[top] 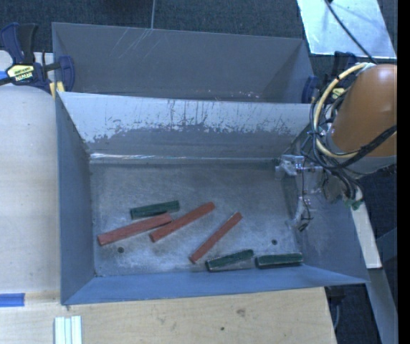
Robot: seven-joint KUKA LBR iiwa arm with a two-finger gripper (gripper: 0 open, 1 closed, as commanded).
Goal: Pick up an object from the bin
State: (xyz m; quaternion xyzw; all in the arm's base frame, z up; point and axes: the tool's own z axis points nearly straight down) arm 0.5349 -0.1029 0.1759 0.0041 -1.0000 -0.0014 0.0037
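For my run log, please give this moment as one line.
gripper: right side of bin | holds: nothing visible | nearest: dark green stick | pick: not yet done

Gripper (300,223) by R wall of bin (191,124).
We see 3 red sticks (182,222) mid-floor, 1 green stick (155,210) just behind, 2 more green ones (279,261) at front wall, closer to gripper.
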